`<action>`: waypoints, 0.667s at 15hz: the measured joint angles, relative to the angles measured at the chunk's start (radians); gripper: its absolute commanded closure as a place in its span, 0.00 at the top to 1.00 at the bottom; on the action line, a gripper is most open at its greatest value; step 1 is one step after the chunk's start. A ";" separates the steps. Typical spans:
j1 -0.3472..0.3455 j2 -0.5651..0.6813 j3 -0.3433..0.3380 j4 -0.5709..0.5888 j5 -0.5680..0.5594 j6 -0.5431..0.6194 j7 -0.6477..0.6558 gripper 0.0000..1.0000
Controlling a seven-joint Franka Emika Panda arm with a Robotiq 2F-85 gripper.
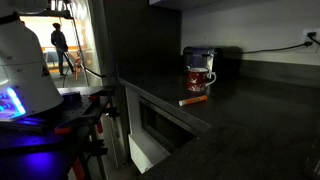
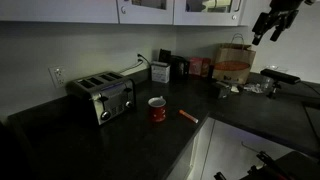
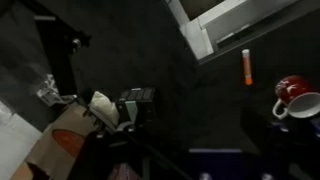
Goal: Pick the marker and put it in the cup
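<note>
Tool [image 2: 266, 32] of a robot arm hangs high in an exterior view, well above the cup [image 2: 157, 109] and far to one side of it. It is small and dark, but its fingers are spread wide open. Nothing shows in it. Below, a dark matt table [image 2: 120, 140] carries the cup, a small rounded red mug. The marker [image 2: 187, 115], a thin orange-red stick, lies flat just beside the cup. A shiny metal toaster [image 2: 102, 97] stands near the cup on its other side.

In an exterior view low along the table [image 1: 250, 120], the cup [image 1: 200, 78] looks opaque, with red-brown patterned sides. The marker [image 1: 193, 100] lies in front of it with a paler end. The taller dark toaster [image 1: 198, 55] stands just behind the cup.

Wrist view, looking down: the marker [image 3: 246, 67] is a slim bar near the cup [image 3: 298, 98], whose mouth faces up.

The reach appears not yet begun. To do it well, the tool should come down over the marker's middle, straddle its thin width and go low to the table. The round stick may roll, and the cup is close enough to be knocked.
</note>
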 measured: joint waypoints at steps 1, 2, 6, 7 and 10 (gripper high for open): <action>0.000 0.000 0.000 0.001 0.000 0.000 0.000 1.00; 0.000 0.000 0.000 0.001 0.000 0.000 0.000 1.00; 0.000 0.000 0.000 0.001 0.000 0.000 0.000 1.00; 0.000 0.000 0.000 0.001 0.000 0.000 0.000 1.00; 0.021 0.008 0.007 -0.007 0.016 0.000 0.000 1.00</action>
